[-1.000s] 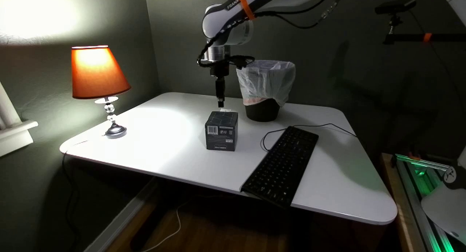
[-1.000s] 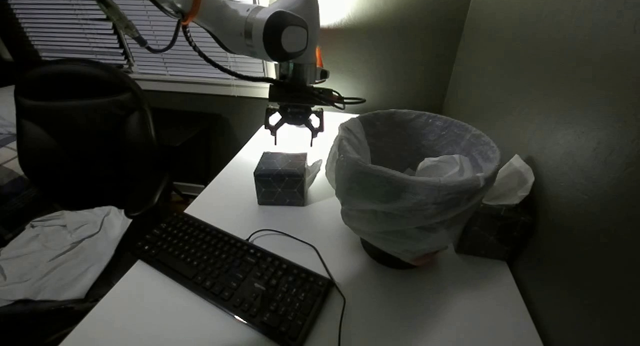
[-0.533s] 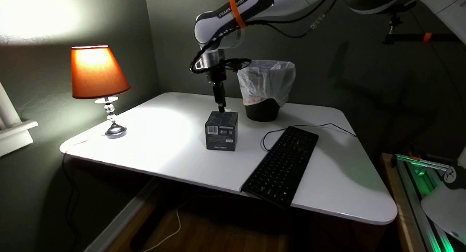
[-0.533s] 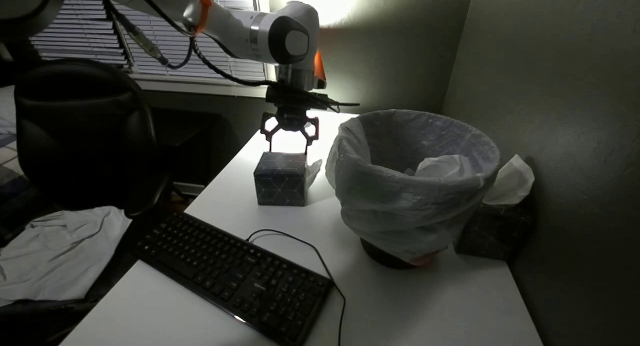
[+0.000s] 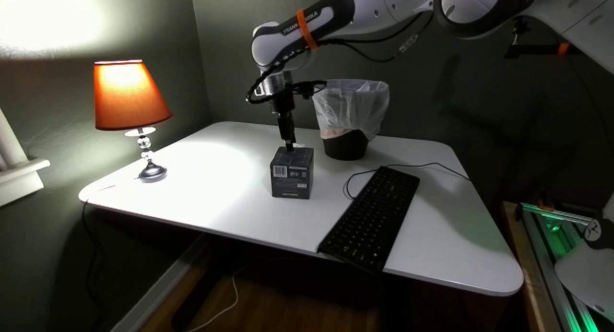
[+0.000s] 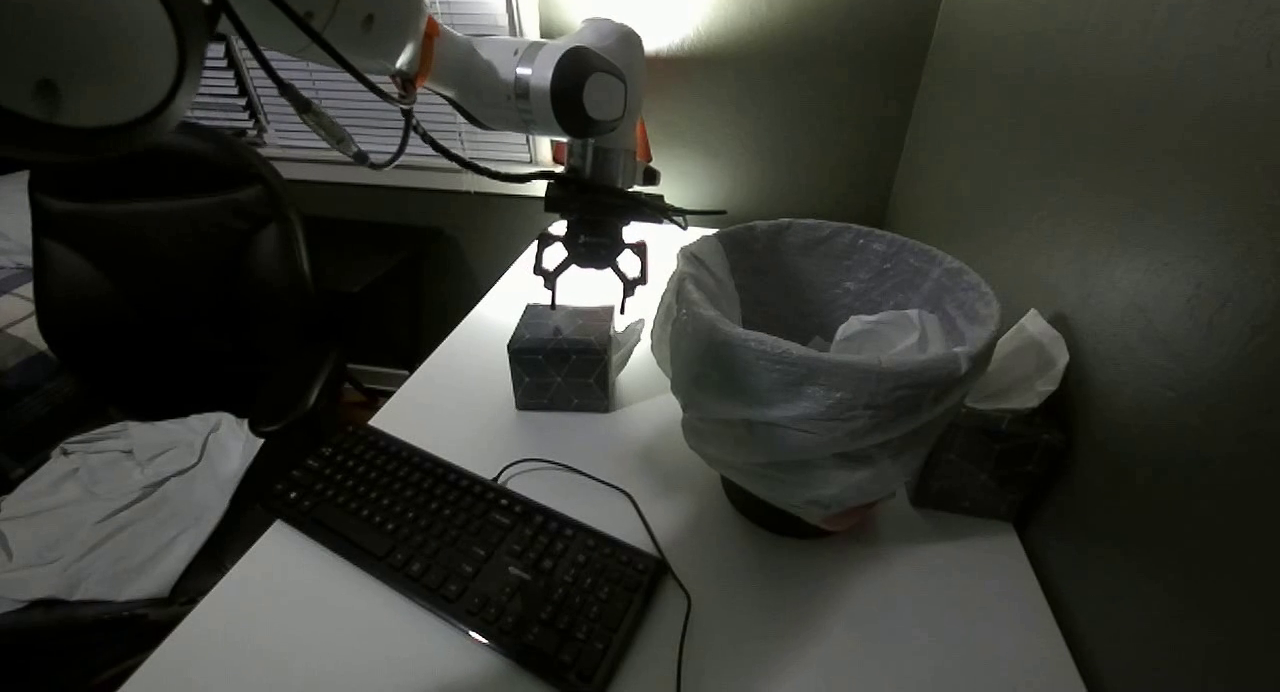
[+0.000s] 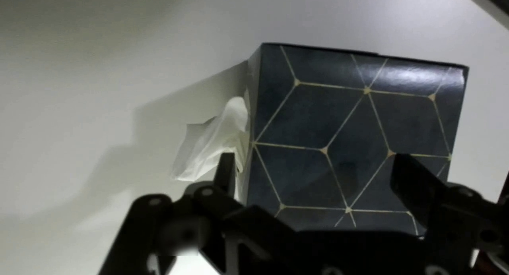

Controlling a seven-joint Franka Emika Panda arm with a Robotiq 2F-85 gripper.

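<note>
My gripper [image 6: 588, 309] is open and empty, pointing down just above a dark box with a pattern of thin lines [image 6: 562, 372]. The box stands on the white table and also shows in an exterior view [image 5: 290, 178] and the wrist view [image 7: 350, 124]. A white tissue [image 7: 214, 148] sticks out of one side of the box; it also shows in an exterior view [image 6: 627, 344]. In the wrist view, one fingertip is over the tissue beside the box edge, and the other is over the box top. I cannot tell whether either finger touches anything.
A bin with a white liner [image 6: 800, 402] stands beside the box, with white tissue inside. A second dark box [image 6: 985, 462] with a tissue is behind it by the wall. A black keyboard [image 5: 374, 217] with a cable lies nearby. A lit orange lamp [image 5: 127, 97] stands at the table edge.
My gripper has come down from above to just over the box top. In the last half second it has moved slightly down. The box, tissue and bin have not moved.
</note>
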